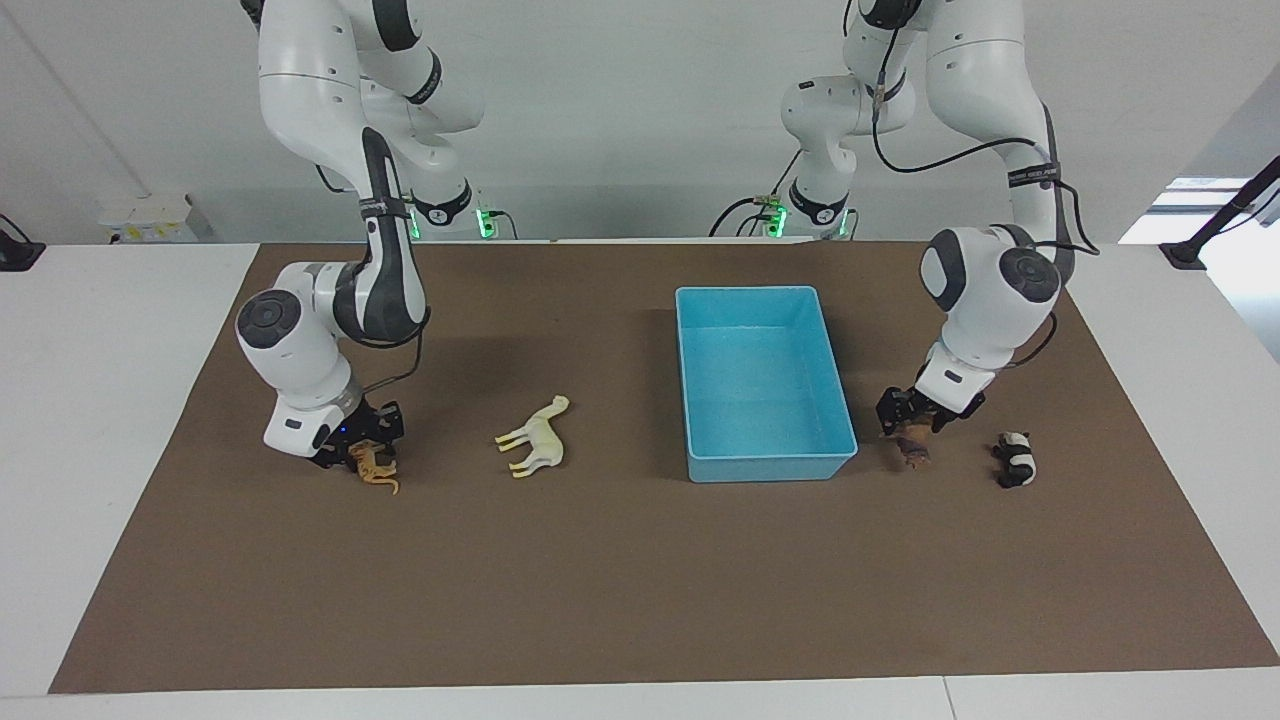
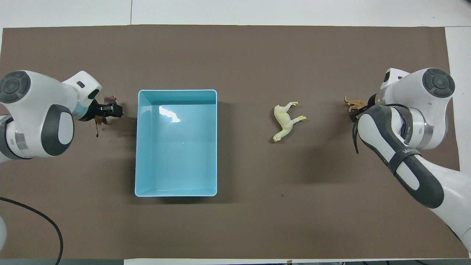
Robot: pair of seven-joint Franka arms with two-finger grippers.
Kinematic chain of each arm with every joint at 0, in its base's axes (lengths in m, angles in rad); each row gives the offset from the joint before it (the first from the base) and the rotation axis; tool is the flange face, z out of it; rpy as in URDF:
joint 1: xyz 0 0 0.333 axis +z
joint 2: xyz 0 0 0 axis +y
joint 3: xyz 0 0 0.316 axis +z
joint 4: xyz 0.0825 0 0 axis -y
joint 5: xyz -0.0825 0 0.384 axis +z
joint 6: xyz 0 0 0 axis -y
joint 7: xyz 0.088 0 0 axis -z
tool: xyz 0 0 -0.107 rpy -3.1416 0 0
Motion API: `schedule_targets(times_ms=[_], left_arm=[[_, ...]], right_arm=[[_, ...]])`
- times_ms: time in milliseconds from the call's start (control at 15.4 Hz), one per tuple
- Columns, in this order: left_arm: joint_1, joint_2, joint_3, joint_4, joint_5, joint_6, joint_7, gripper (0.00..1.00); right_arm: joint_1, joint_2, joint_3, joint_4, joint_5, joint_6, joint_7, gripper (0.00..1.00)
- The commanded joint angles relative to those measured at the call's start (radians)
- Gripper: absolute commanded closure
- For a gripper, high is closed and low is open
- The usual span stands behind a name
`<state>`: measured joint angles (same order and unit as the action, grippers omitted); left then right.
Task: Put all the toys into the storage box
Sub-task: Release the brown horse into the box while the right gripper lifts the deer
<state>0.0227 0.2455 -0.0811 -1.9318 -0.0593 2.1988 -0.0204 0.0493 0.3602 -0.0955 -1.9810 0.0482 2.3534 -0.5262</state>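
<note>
Glossy blue plastic box (image 1: pixel 765 380) with low walls on matte brown mat (image 1: pixel 640 580), left pincer (image 1: pixel 908 428) lifting brown lion (image 1: pixel 913 447) beside it, right pincer (image 1: pixel 366 455) closing on striped tiger (image 1: pixel 374 468), smooth cream horse (image 1: pixel 536 437) lying flat between tiger and box, panda (image 1: pixel 1016 459) near lion

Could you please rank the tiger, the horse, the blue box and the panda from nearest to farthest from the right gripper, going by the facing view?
From the right gripper:
1. Tiger, right at the gripper's fingertips, at the right arm's end.
2. Horse, lying on the mat between tiger and box.
3. Blue box, toward the left arm's end.
4. Panda, at the left arm's end.
</note>
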Motion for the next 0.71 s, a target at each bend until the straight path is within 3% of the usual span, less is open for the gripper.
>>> schedule_targets(times_ms=[0,130,260,520,650], left_arm=[[0.003,0.000,-0.003,0.201,-0.056,-0.242,-0.068,1.00],[-0.024,-0.012,-0.018,0.261,-0.056,-0.310,-0.265,1.00],[-0.104,-0.051,-0.032,0.237,-0.056,-0.320,-0.480,0.96],[-0.275,-0.115,-0.032,0.078,-0.054,-0.249,-0.660,0.96],[-0.317,-0.159,-0.032,-0.016,-0.054,-0.222,-0.676,0.88]], right_arm=[[-0.009,-0.007,0.007,-0.019,0.009,0.001,0.015,1.00],[0.001,-0.006,0.007,-0.012,0.009,-0.005,0.021,1.00],[0.006,-0.006,0.008,-0.004,0.009,-0.009,0.031,1.00],[0.026,-0.012,0.007,0.057,0.009,-0.078,0.092,1.00],[0.059,-0.029,0.007,0.129,0.005,-0.184,0.168,1.00]])
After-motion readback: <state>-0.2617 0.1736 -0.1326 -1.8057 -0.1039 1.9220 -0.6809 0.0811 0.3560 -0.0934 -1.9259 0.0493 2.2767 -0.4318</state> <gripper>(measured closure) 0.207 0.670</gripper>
